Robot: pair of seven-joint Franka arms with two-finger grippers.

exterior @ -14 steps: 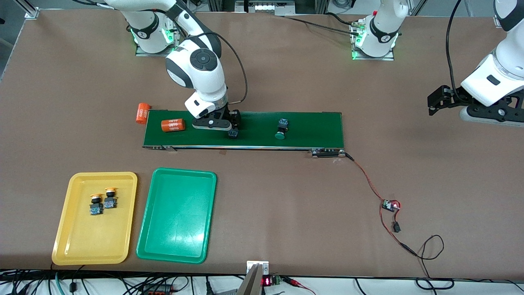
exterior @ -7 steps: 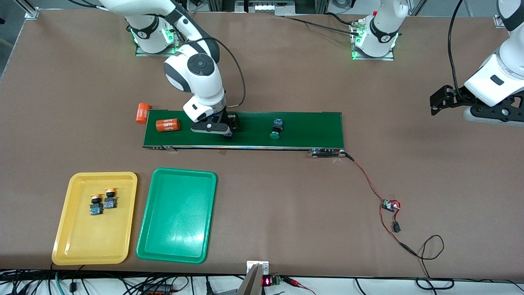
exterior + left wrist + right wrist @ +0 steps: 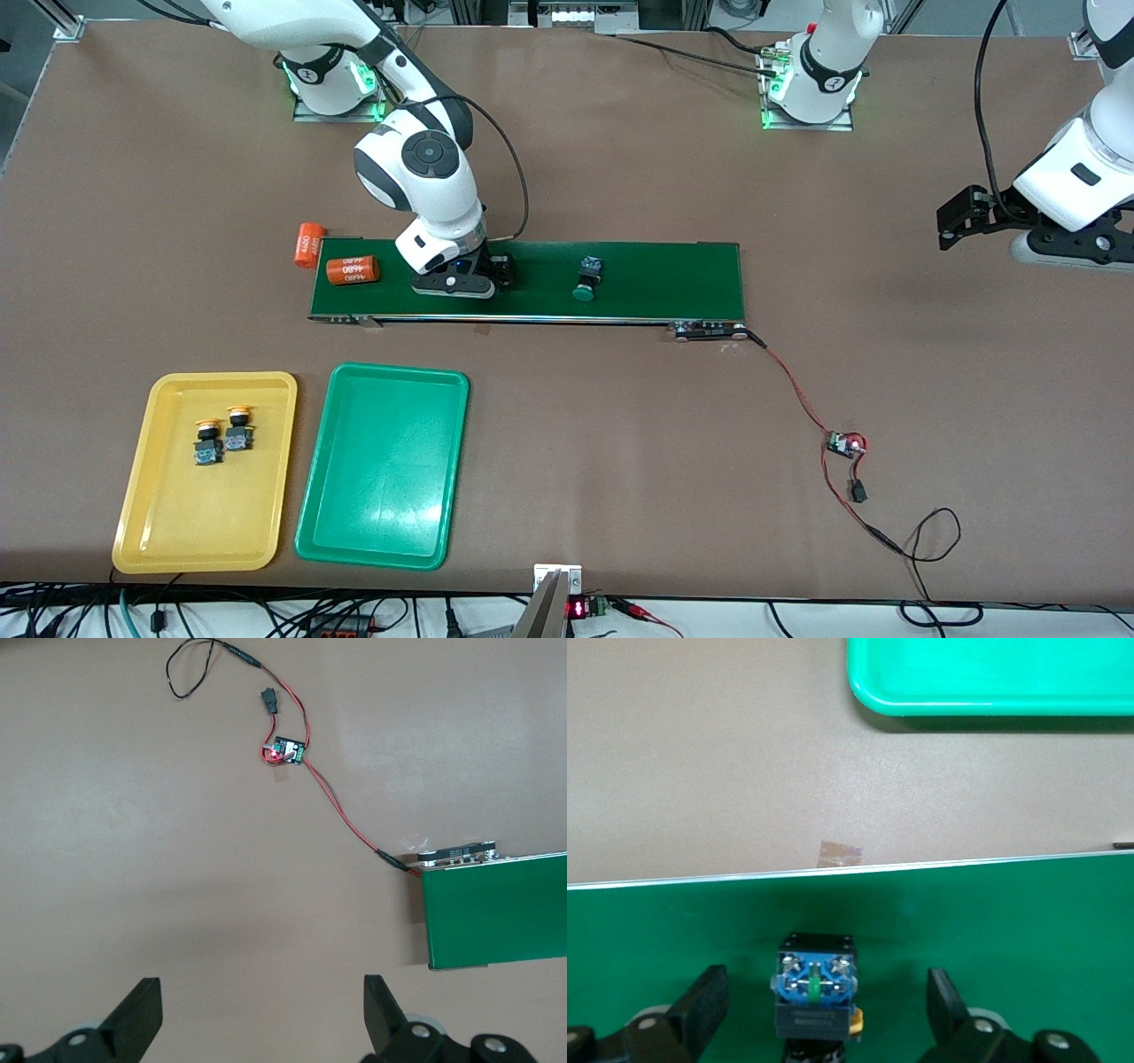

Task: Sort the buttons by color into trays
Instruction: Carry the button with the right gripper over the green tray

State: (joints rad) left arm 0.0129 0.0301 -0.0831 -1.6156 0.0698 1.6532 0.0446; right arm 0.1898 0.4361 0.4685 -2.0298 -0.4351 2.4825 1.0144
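- Buttons: green-capped one (image 3: 586, 279) and orange cylinder (image 3: 352, 270) shifted along belt (image 3: 656, 275) toward right arm's end.
- Right hand (image 3: 819, 1014) lowered, fingers apart around a button (image 3: 816, 986).
- Left hand (image 3: 261, 1028) apart, waits over counter (image 3: 620, 443).

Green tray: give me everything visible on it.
The green tray is a shallow rectangular tray of glossy plastic with rounded corners and a raised rim. It lies flat on the table, nothing in it, right beside the yellow tray without visibly touching it, and nearer the front camera than the conveyor belt. One end also shows in the right wrist view.
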